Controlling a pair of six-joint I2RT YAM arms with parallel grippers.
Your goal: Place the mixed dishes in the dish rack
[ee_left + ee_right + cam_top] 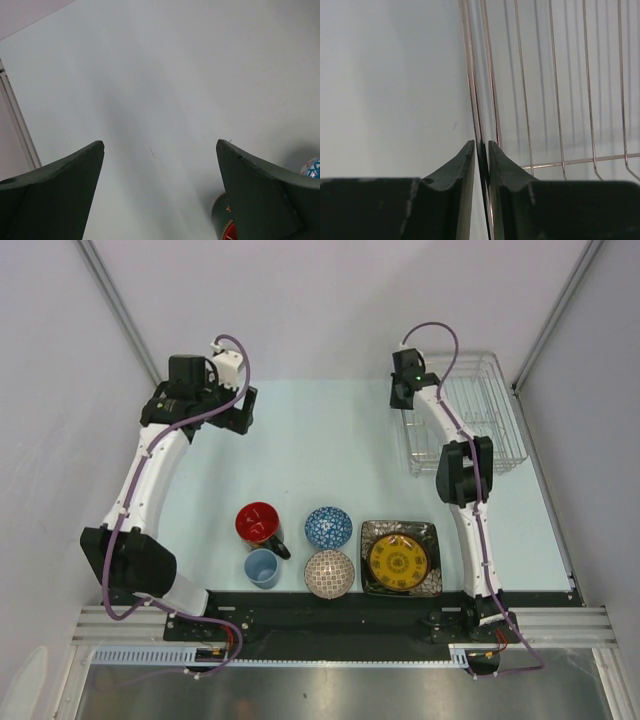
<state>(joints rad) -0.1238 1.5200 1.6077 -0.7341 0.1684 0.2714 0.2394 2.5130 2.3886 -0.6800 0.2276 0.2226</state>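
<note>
The pale surface [330, 440] spreads under both my arms. At its far right sits the dish rack [500, 410], a silver wire basket with low sides. The dishes stand in a cluster near my bases, well apart from the rack. Rightmost is the dark square floral plate [430, 585], with the round yellow plate [399, 559] lying on it. Just left of them, the blue-patterned bowl [328, 527] sits behind the pinkish-beige patterned bowl [329, 573], the two almost touching. Further left, the red-inside mug [260, 523] stands upright behind the small light-blue cup [262, 567], also upright. My right fingers [481, 150] are pinched together on a wire at the rack's left edge. My left fingers [160, 145] hang spread wide over bare surface at the far left, holding nothing.
</note>
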